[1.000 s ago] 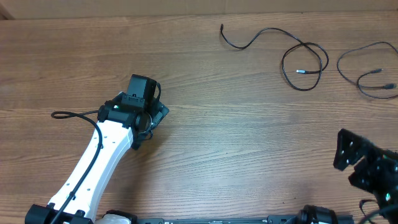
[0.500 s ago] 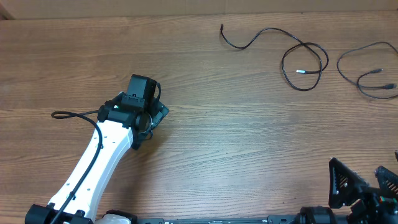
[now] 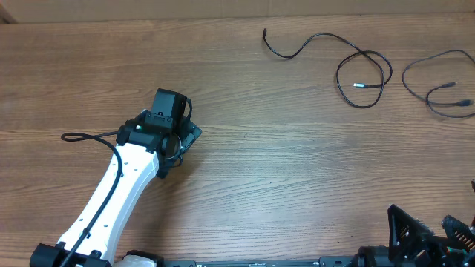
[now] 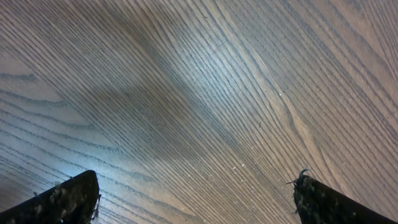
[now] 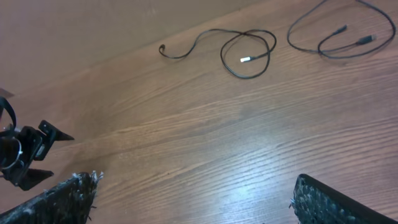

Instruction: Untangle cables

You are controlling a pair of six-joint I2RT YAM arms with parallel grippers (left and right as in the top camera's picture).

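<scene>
Two thin black cables lie apart at the table's far right. One cable (image 3: pixel 358 85) has a long tail to the left and a single loop; it also shows in the right wrist view (image 5: pixel 247 60). The other cable (image 3: pixel 445 87) curls close to the right edge and also shows in the right wrist view (image 5: pixel 339 29). My left gripper (image 3: pixel 178 122) is far from both, left of centre; its wrist view shows the jaws (image 4: pixel 196 186) open over bare wood. My right gripper (image 3: pixel 427 233) is at the front right corner, open and empty (image 5: pixel 198 186), well short of the cables.
The left arm's thicker black cable (image 3: pixel 74 136) loops out to the left of the arm. The wooden table's far edge (image 3: pixel 223 18) runs along the top. The left arm's head shows at the left of the right wrist view (image 5: pixel 18 152).
My right gripper has drawn back toward the front edge, away from the cables. The left arm and both cables have not moved.
</scene>
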